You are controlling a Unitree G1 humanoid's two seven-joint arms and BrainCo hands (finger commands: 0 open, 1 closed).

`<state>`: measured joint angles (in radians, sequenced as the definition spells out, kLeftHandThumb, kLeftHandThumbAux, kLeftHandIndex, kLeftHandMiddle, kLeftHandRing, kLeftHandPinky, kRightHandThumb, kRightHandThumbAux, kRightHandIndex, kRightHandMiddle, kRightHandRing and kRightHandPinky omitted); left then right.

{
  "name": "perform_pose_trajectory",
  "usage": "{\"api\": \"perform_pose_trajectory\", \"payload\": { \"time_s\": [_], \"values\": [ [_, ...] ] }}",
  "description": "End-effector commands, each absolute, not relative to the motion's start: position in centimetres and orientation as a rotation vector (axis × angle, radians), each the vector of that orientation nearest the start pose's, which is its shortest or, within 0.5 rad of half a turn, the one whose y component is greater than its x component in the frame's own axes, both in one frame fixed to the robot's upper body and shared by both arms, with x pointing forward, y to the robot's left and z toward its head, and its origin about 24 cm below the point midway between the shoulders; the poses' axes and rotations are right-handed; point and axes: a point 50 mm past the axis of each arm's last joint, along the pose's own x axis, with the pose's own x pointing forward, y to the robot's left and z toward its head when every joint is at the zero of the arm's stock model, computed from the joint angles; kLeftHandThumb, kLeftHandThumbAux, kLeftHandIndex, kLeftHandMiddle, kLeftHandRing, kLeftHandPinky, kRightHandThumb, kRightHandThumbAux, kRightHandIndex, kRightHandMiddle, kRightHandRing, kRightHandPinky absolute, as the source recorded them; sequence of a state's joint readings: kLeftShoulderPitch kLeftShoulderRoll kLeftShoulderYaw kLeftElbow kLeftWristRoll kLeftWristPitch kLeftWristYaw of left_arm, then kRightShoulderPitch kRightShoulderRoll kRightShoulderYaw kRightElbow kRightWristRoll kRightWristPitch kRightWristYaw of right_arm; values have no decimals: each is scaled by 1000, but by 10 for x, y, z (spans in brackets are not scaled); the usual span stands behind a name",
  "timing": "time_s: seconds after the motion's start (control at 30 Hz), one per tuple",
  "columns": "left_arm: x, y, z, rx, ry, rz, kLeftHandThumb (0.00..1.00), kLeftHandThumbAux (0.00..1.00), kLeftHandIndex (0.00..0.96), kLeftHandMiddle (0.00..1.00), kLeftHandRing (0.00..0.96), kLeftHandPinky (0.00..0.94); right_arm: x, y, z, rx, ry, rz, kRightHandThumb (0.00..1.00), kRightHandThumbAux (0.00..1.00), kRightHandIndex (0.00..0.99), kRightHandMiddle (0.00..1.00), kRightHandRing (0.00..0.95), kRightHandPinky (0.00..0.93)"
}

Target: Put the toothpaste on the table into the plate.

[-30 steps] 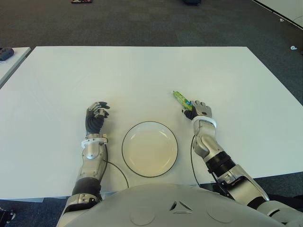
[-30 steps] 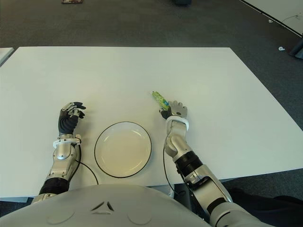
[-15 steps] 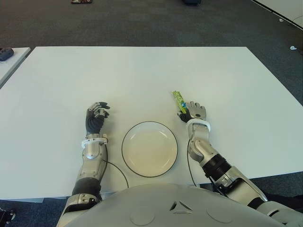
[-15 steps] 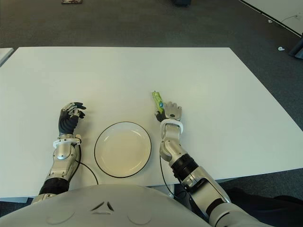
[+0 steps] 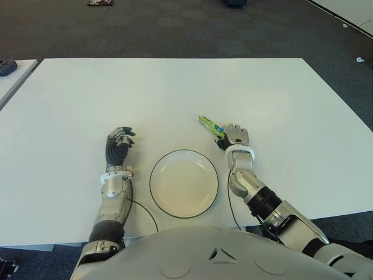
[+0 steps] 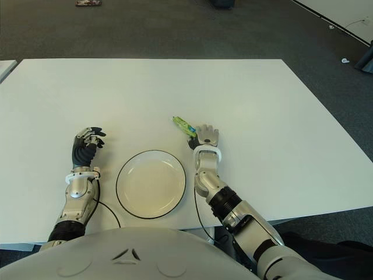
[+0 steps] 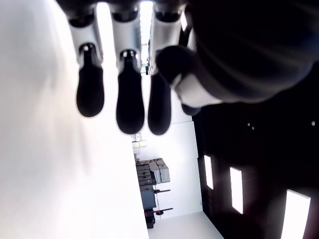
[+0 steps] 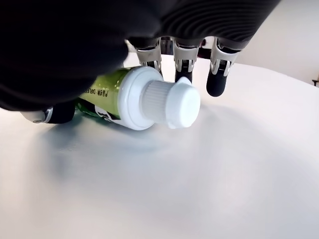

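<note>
The toothpaste (image 5: 210,125) is a green tube with a white cap (image 8: 167,102). It lies slanted on the white table (image 5: 175,87), beyond the plate's upper right rim. My right hand (image 5: 231,135) is open at its cap end, not gripping it. The white plate (image 5: 184,184) with a dark rim sits near the front edge between my arms, with nothing in it. To the plate's left is my left hand (image 5: 118,144), loosely curled and holding nothing.
A black cable (image 5: 143,207) runs beside my left forearm near the plate. A second table with a dark object (image 5: 7,67) stands at the far left. Dark carpet surrounds the table.
My right hand has shifted left toward the plate with the toothpaste. The tube has swung so its far end points further left. My left hand has not moved.
</note>
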<state>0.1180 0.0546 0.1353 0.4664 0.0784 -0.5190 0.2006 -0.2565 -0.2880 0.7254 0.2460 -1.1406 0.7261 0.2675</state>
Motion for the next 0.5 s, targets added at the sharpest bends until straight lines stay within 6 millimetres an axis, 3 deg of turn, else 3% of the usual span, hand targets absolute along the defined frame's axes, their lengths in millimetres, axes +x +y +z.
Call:
{"api": "perform_pose_trajectory", "payload": {
  "time_s": [0.03,0.17,0.5],
  "values": [
    [191,203,-43,120,88,315,835,679,406,498,635,619,250,-114,-18,-1614,459,472,530,203,0,0,0,0],
    [190,203,-43,116,87,322,835,678,406,499,638,623,258,-124,-3,-1584,416,430,492,230,0,0,0,0],
    [190,203,-43,113,89,335,835,678,403,504,642,619,262,-126,18,-1523,368,327,406,292,0,0,0,0]
  ]
}}
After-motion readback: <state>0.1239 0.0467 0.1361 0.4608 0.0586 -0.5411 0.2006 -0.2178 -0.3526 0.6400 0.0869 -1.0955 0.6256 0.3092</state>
